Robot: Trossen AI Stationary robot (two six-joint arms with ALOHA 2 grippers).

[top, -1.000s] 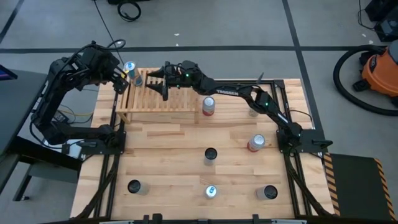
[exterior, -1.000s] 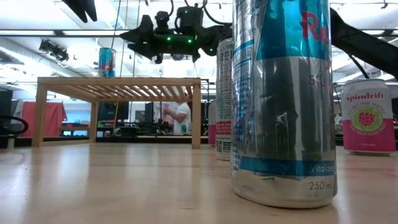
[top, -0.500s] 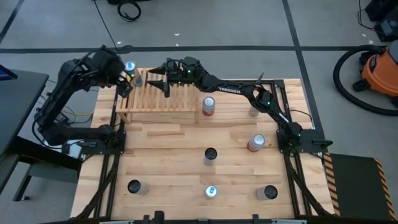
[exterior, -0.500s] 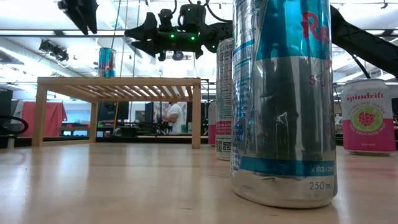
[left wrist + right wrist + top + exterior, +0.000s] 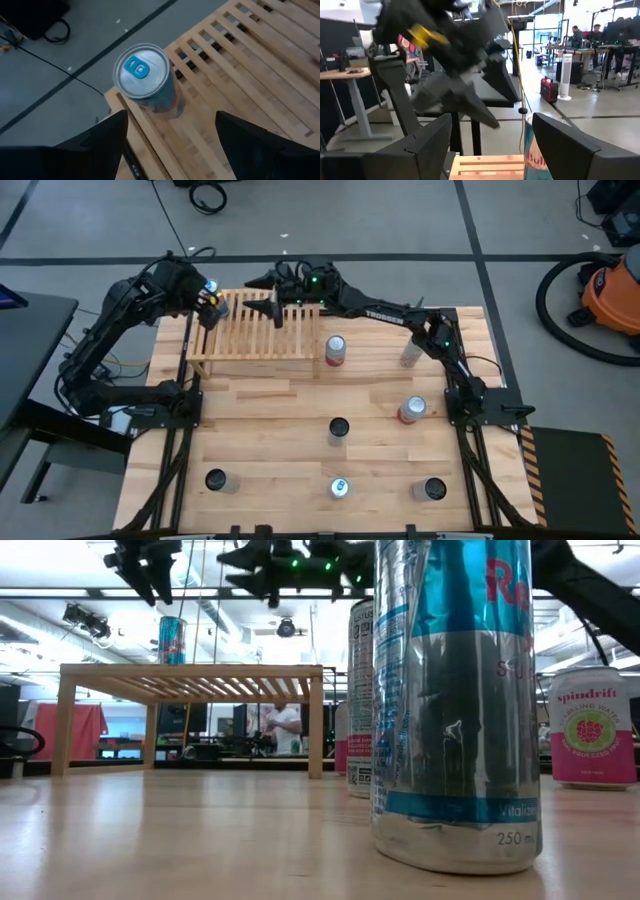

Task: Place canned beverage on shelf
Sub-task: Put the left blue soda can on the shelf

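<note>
A slim blue-and-silver can [image 5: 145,80] stands upright on its base on the far left corner of the light-wood slatted shelf [image 5: 265,330]. It also shows as the can [image 5: 172,640] in the low view and the can [image 5: 209,285] in the high view. My left gripper [image 5: 172,145] hangs open above it, one finger to each side, touching nothing. My right gripper [image 5: 265,297] is open too. It is held level above the shelf's far edge, pointing at the can [image 5: 537,150] and the left gripper.
Several more cans stand on the table: one [image 5: 336,348] beside the shelf's right end, another [image 5: 410,352] farther right, and others [image 5: 338,428] toward the near edge. A tall can [image 5: 455,700] fills the low view's front. People stand in the room behind the table.
My left gripper has come down and moved a little to the right, closer over the can. My right gripper has risen above the shelf and drawn toward the far edge. The can has stayed upright on the shelf's corner.
</note>
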